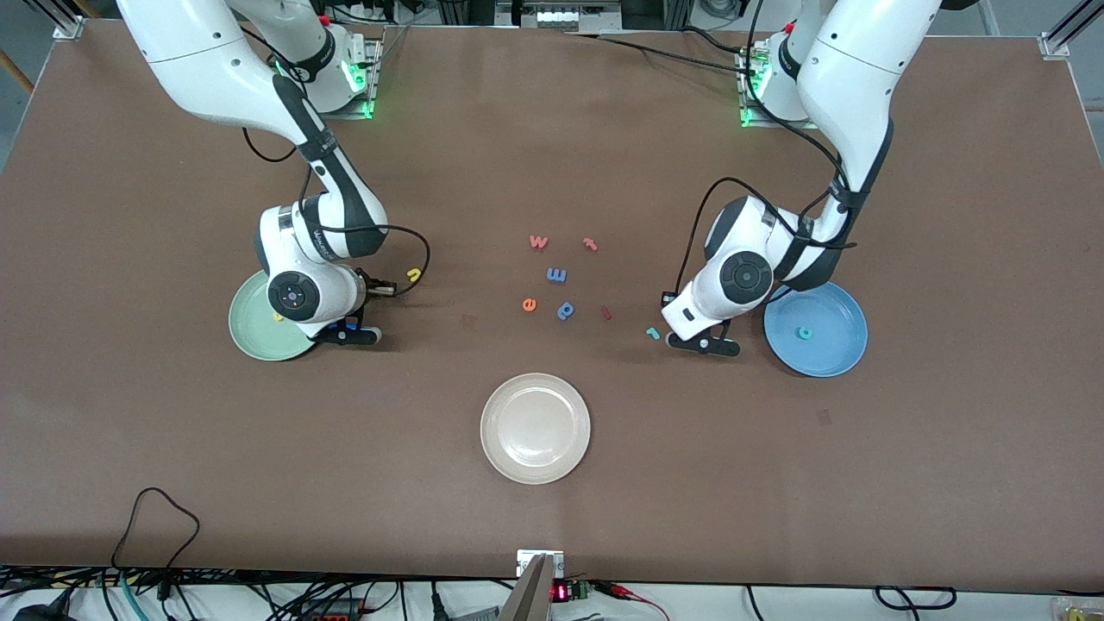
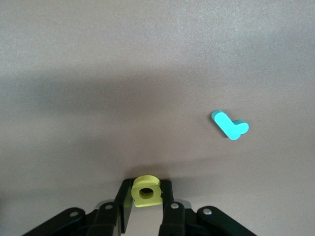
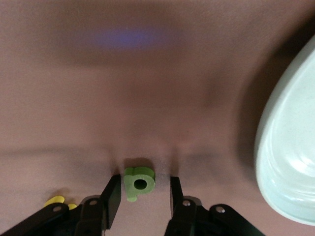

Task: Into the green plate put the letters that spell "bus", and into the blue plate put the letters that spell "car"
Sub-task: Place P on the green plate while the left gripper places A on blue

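Front: while both arms work low, the teal c [image 1: 804, 332] lies in the blue plate [image 1: 841, 354]; green plate [image 1: 259, 336] under right arm.
Left wrist: left gripper [image 2: 146, 209] pinches yellow a [image 2: 146, 191]; teal r [image 2: 230, 125] nearby.
Right wrist: right gripper [image 3: 142, 196] straddles green b [image 3: 138, 182], jaws spread, ready to grasp.

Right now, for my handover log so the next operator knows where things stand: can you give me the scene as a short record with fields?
left gripper: beside blue plate, jaws shut on yellow a
right gripper: beside green plate, jaws open around green b on the table
in blue plate: teal c
in green plate: yellow letter, mostly hidden by the arm
loose on table: teal r, yellow u
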Motion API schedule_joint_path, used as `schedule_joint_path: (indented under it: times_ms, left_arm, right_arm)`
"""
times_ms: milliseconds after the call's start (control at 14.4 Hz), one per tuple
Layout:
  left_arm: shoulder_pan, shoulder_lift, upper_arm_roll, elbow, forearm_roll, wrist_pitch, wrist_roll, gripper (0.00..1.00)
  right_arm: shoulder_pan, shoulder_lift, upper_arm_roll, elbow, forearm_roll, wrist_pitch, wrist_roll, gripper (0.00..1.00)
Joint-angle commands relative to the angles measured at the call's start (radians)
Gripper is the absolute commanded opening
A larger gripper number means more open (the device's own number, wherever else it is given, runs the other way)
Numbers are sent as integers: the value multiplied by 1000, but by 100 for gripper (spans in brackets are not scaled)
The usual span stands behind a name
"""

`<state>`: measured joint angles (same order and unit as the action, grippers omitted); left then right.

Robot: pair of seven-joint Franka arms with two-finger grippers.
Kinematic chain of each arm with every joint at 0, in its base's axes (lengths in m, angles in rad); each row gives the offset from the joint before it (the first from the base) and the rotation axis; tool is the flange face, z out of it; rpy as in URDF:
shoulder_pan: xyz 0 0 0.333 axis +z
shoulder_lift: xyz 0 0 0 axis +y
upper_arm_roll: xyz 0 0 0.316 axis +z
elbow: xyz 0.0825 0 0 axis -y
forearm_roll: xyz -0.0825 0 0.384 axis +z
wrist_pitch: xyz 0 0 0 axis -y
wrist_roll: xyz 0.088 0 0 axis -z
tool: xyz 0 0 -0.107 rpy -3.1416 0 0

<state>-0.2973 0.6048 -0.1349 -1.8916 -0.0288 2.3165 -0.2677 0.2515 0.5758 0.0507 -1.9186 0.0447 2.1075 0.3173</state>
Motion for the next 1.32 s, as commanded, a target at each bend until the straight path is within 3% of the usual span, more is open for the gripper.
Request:
schedule_joint_path:
  times_ms: [0, 278, 417, 695, 834, 973, 1112, 1251]
  left_arm:
    - [13, -42, -8, -30, -8, -2, 2, 18]
    - [110, -123, 1, 5, 9, -116, 39, 18]
    - [180, -129, 8, 26, 15, -175, 80, 20]
    - [312, -120, 4, 13, 107, -174, 154, 25]
    - [337, -117, 4, 6, 107, -177, 174, 33]
    - [342, -117, 3, 8, 107, -183, 174, 62]
    - [331, -128, -8, 25, 106, -213, 163, 72]
    - [322, -128, -28, 55, 106, -218, 157, 71]
  right_arm:
    - [18, -1, -3, -7, 23, 2, 11, 49]
    - [17, -1, -3, -7, 23, -1, 11, 44]
    - [17, -1, -3, -7, 23, -7, 10, 35]
    - [8, 1, -5, -7, 23, -7, 8, 16]
    - [5, 1, -6, -5, 23, -6, 0, 9]
    - [-4, -4, -11, 3, 23, -9, -10, 6]
    - [-32, -31, -14, 35, 20, -44, -39, 6]
    - [-76, -53, -17, 108, 14, -169, -72, 6]
